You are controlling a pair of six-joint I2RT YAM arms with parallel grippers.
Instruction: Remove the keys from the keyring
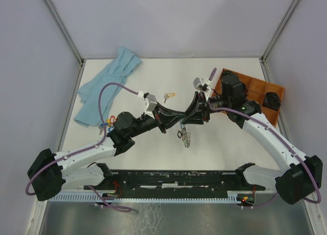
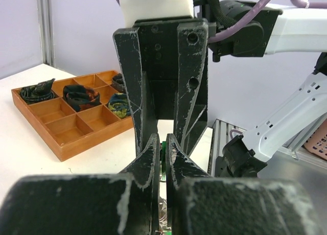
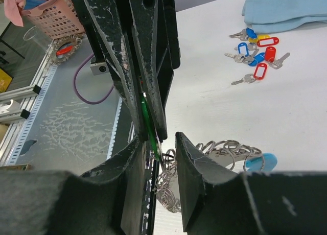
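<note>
The keyring (image 1: 185, 138) hangs as a bunch of silver rings and keys above the table, below where both grippers meet. My left gripper (image 1: 177, 118) is shut on a green key tag (image 2: 164, 158) at the top of that bunch. My right gripper (image 1: 187, 119) faces it head-on. Its jaws stand apart on either side of the green tag (image 3: 150, 125), and a gap shows by the right finger. In the right wrist view the rings (image 3: 225, 150) trail off to the right, ending in a light blue piece (image 3: 260, 161).
Loose keys with red and blue tags (image 3: 255, 53) lie near a light blue cloth (image 1: 107, 87) at the left. One key with a yellow tag (image 1: 168, 96) lies behind the grippers. A wooden compartment tray (image 1: 255, 89) holding dark items stands at the back right.
</note>
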